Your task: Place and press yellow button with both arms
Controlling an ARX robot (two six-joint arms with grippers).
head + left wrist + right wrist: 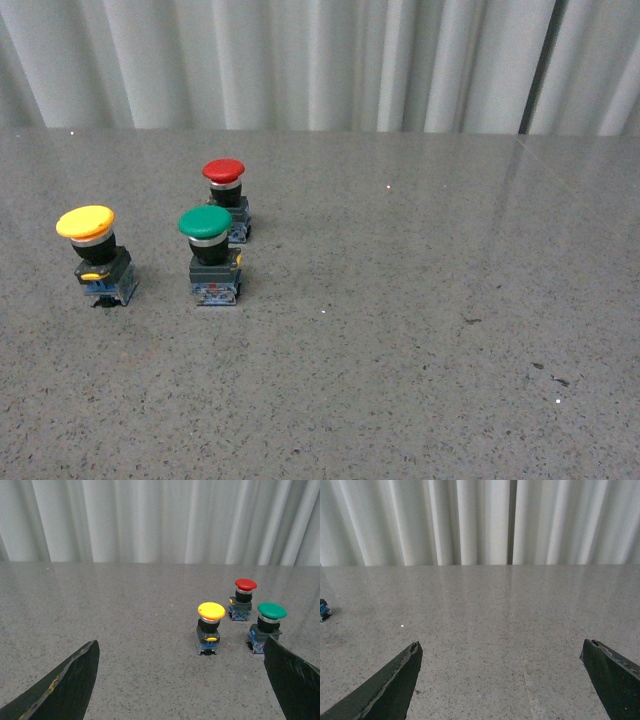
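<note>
Yellow mushroom-capped push button (93, 255) upright at left of front frame on grey speckled counter (420, 330), both arms' jaws spread, empty; risk: wide jaws could clip neighbouring green-capped button (210, 255), toppling it.

Front camera high above tabletop (420, 330); wrist cameras low, facing curtain (300, 60); yellow button (97, 255) common to front and left.

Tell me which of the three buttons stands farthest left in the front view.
The yellow button; the green button and red button both stand to its right.

No text or label can be read.
</note>
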